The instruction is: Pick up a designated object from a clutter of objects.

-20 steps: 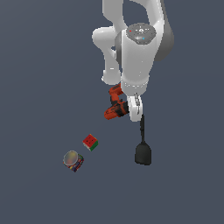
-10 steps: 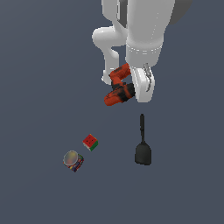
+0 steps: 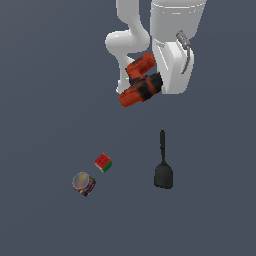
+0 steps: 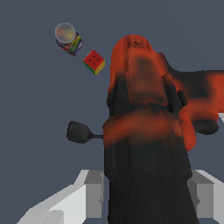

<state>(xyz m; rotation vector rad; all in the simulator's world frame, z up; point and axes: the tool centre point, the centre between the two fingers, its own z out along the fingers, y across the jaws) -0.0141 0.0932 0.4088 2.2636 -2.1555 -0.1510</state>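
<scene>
The orange-red and black drill [image 3: 139, 82] hangs in the air, held by my gripper [image 3: 156, 86], well above the grey surface. In the wrist view the drill [image 4: 146, 131] fills the frame between my two pale fingers [image 4: 94, 190], which are shut on its black body. Below lie the black spatula [image 3: 162, 167], the red-green cube [image 3: 103, 162] and the round can [image 3: 83, 183]. The wrist view also shows the spatula [image 4: 78, 132], the cube [image 4: 94, 61] and the can [image 4: 68, 38].
My white arm [image 3: 172, 35] rises at the top of the exterior view. The cube and can lie close together at the exterior view's lower left; the spatula lies apart at the exterior view's right. The grey floor [image 3: 45, 90] spreads all around.
My gripper has risen with the drill in it, lifting the drill clear of the surface. Spatula, cube and can have stayed where they were.
</scene>
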